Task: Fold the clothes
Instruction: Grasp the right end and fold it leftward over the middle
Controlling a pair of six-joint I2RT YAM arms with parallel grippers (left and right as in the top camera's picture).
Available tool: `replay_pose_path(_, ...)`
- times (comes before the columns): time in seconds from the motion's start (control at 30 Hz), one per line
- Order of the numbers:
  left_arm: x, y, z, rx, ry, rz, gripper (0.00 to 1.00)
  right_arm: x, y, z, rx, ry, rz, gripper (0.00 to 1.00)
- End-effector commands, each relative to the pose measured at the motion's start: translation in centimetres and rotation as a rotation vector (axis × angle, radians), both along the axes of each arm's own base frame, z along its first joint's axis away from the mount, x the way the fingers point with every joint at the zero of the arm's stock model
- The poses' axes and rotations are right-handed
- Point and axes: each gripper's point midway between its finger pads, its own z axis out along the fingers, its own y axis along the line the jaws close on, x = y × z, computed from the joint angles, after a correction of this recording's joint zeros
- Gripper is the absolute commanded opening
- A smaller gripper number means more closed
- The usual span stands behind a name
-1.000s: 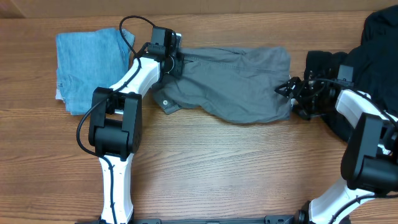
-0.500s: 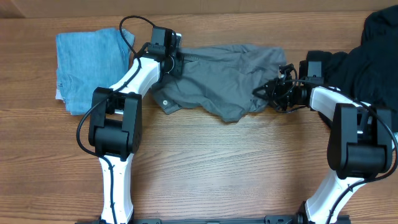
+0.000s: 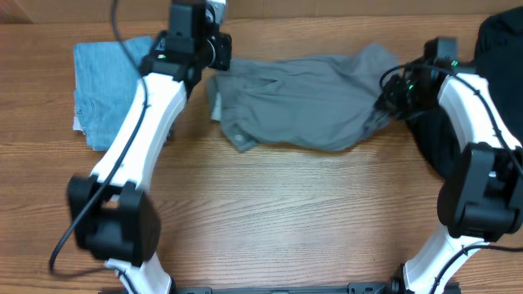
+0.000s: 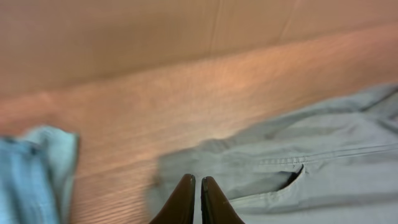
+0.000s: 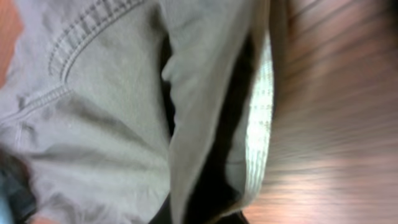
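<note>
Grey shorts (image 3: 302, 102) stretch across the far middle of the table, held only by the right arm. My left gripper (image 3: 216, 67) is raised over their left end, its jaws shut (image 4: 194, 183) and empty, with the pocket seam of the shorts (image 4: 311, 162) below. My right gripper (image 3: 391, 91) is shut on the right end. In the right wrist view the grey cloth (image 5: 112, 112) and its pale ribbed inner band (image 5: 258, 124) hang from the jaws (image 5: 205, 214), which the fabric mostly hides.
A folded light-blue garment (image 3: 102, 82) lies at the far left, its corner showing in the left wrist view (image 4: 31, 174). A heap of black clothes (image 3: 498, 49) fills the far right corner, behind the right arm. Bare wood lies in front of the shorts.
The right gripper shut on the shorts' right end and pulled it up. The left arm rose. The shorts shifted right and stretched out.
</note>
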Motion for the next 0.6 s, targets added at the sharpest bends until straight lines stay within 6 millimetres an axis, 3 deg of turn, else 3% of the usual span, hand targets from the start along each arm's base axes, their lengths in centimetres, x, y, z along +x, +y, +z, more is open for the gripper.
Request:
replay_pose_path(0.0,-1.9,0.5,3.1,-0.008,-0.019,0.006,0.09,1.6,-5.3,7.7,-0.348,-0.138,-0.074,0.04)
replay_pose_path(0.1,-3.0,0.7,3.2,-0.002,0.013,0.003,0.09,2.2,-5.0,10.8,-0.421,-0.192,-0.06,0.04)
replay_pose_path(0.2,-3.9,0.9,2.4,0.009,0.062,0.003,0.06,2.7,-3.3,12.3,-0.455,-0.228,-0.023,0.04)
replay_pose_path(0.4,-4.6,0.9,1.7,0.012,0.102,-0.003,0.04,2.8,4.4,12.5,-0.516,-0.282,0.2,0.04)
replay_pose_path(0.57,-5.2,0.3,1.4,-0.012,0.13,-0.035,0.04,1.7,11.1,12.4,-0.592,-0.336,0.453,0.04)
